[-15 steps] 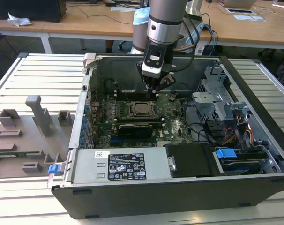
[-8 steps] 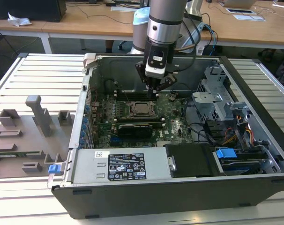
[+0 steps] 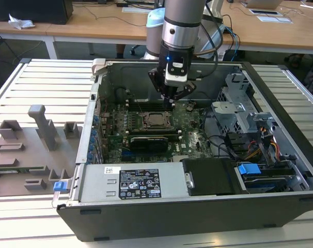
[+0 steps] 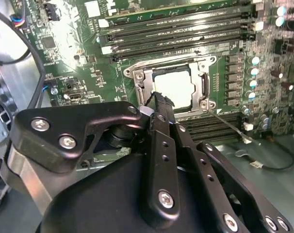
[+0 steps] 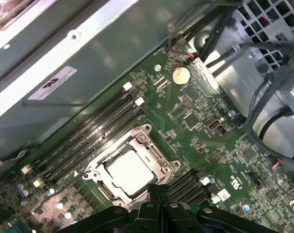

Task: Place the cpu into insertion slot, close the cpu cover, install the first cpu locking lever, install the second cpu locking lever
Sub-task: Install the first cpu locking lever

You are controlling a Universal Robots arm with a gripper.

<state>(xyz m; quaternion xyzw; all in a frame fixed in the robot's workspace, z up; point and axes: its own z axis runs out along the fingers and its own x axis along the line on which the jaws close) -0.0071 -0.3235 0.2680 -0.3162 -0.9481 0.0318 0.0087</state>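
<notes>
As the cpu is framed by the cpu cover, the gripper is pressed together; the locking lever is best pushed steadily.

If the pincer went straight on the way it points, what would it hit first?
Likely the thin square silvery metal cover frame, at its edge beside the pale silvery square chip; the shut black pincer points there. Depth is unclear.
</notes>
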